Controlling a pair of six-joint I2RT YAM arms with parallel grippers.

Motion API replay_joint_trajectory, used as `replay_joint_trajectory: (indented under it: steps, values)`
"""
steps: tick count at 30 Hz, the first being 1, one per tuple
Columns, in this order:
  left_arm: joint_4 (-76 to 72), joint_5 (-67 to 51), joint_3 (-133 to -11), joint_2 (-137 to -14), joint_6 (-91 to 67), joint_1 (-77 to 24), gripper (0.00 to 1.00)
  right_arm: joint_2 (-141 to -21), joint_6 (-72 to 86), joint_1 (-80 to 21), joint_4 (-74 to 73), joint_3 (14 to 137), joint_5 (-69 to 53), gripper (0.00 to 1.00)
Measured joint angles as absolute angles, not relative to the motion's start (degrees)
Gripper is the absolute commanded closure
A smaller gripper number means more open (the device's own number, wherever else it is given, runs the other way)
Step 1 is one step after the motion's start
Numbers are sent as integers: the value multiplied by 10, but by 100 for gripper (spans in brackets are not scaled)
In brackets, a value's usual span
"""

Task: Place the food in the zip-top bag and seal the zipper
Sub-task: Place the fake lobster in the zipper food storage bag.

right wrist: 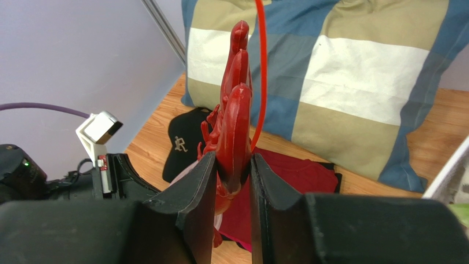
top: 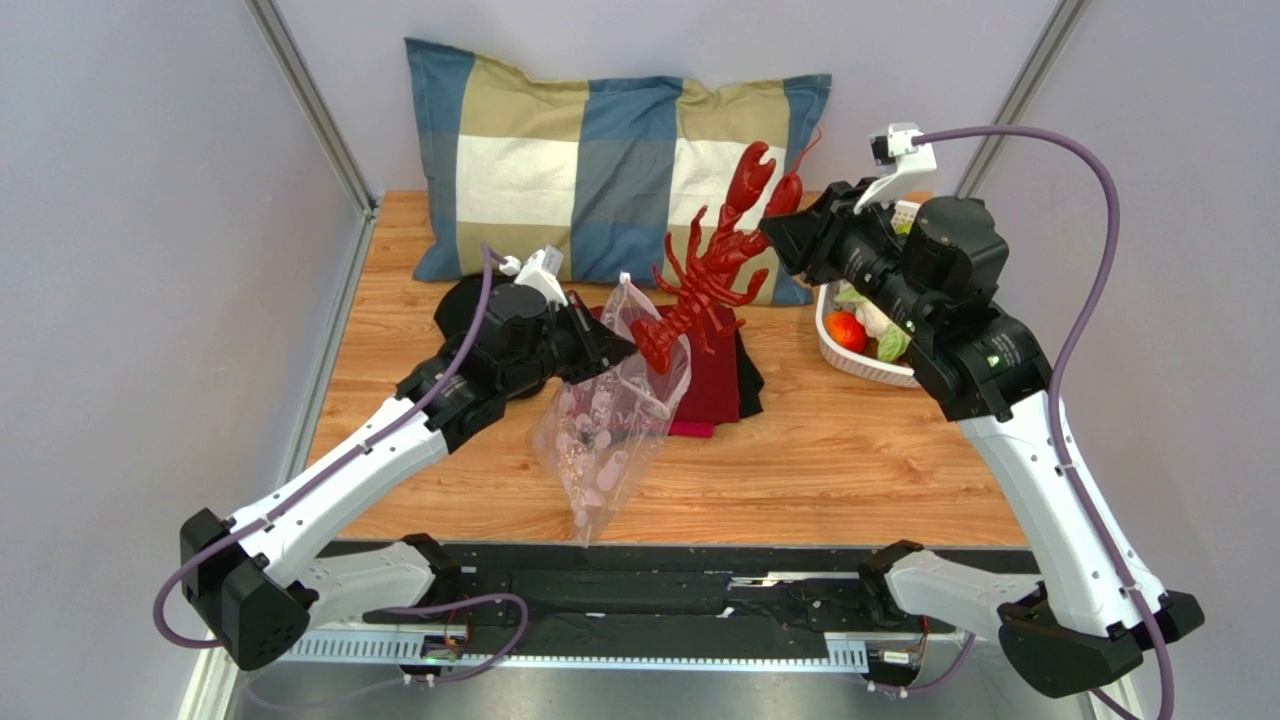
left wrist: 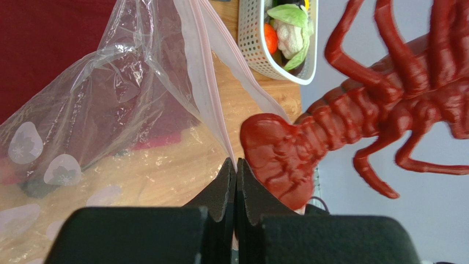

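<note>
My left gripper [top: 619,342] [left wrist: 236,165] is shut on the mouth edge of the clear zip-top bag [top: 609,428] [left wrist: 110,110] and holds it up, with the bag hanging down to the table. Its zipper [left wrist: 201,82] runs up from the fingertips. My right gripper [top: 774,233] [right wrist: 231,162] is shut on the claw end of a red toy lobster [top: 718,278] [right wrist: 236,110]. The lobster hangs slanted, its tail [left wrist: 275,148] right beside the bag's mouth and my left fingertips. More food [top: 854,330] [left wrist: 286,33], red, green and whitish, lies in the white basket.
The white perforated basket [top: 872,368] [left wrist: 250,38] stands at the right under my right arm. A folded red cloth [top: 724,383] [right wrist: 297,176] lies mid-table behind the bag. A checked pillow [top: 601,150] leans at the back. A black cap [right wrist: 184,146] lies near the left gripper.
</note>
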State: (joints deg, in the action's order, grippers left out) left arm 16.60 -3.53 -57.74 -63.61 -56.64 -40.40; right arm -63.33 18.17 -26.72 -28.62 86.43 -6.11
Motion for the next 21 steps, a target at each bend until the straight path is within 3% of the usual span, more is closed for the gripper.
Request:
replay_joint_trajectory:
  steps: [10, 21]
  values:
    - [164, -23, -591, -652, -554, -417, 100, -666, 138, -388, -296, 843, 47, 100]
    - [145, -21, -594, -653, -554, -420, 100, -718, 157, -445, -301, 835, 97, 100]
